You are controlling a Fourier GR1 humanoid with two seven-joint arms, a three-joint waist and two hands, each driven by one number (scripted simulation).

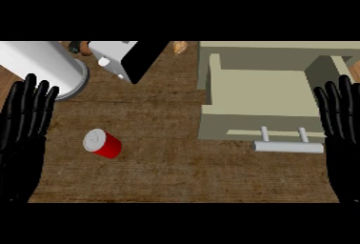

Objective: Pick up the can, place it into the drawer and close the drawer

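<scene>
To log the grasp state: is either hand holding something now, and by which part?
Nothing is held. The left hand and right hand are open, fingers straight, at the view's edges. The red can stands untouched on the counter.

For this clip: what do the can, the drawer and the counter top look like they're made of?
Can: likely metal, with a glossy red painted side and a pale silvery lid. Drawer: matte beige panels, probably painted wood or laminate; its handle is a pale cylinder, possibly brushed metal. Counter top: brown with a mottled, grainy pattern, which suggests wood or stone; the look leaves it open.
</scene>
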